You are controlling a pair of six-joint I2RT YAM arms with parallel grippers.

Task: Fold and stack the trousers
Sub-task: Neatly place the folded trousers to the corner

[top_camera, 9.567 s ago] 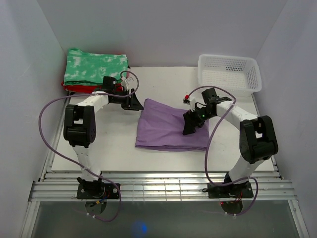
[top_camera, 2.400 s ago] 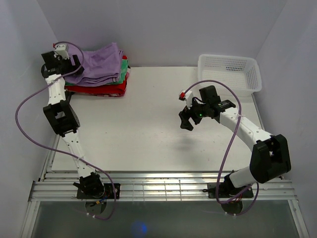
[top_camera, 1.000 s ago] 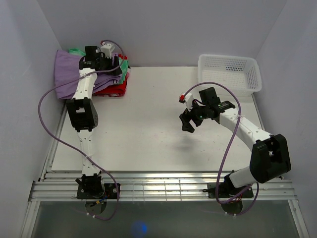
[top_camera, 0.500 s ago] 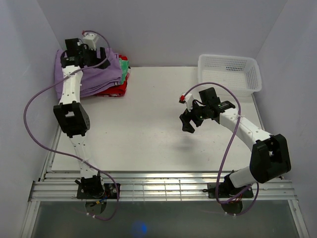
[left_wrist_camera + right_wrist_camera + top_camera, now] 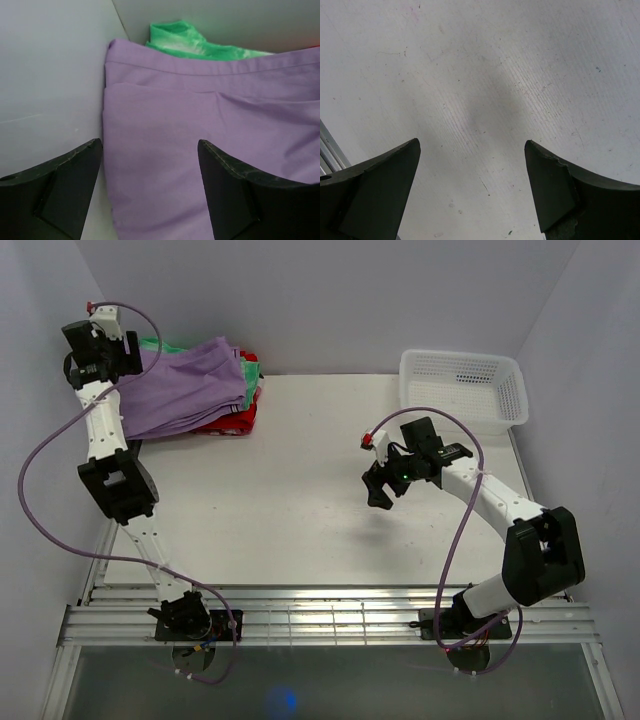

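Note:
The folded lavender trousers (image 5: 185,385) lie on top of the stack at the table's back left corner, over the green-and-white garment (image 5: 155,344) and the red garment (image 5: 228,420). My left gripper (image 5: 92,348) is raised at the stack's left end, by the wall. In the left wrist view it (image 5: 150,150) is open and empty just above the trousers (image 5: 200,135). My right gripper (image 5: 378,490) hovers over the bare table at mid right. In the right wrist view it (image 5: 472,147) is open and empty.
A white mesh basket (image 5: 463,387) stands at the back right corner. The side wall (image 5: 50,75) is close beside the left gripper. The green-and-white garment (image 5: 200,42) pokes out behind the trousers in the left wrist view.
The trousers went from the table's middle onto the back left stack. In the last second the left gripper swung left across the stack to the wall. The right arm barely moved.

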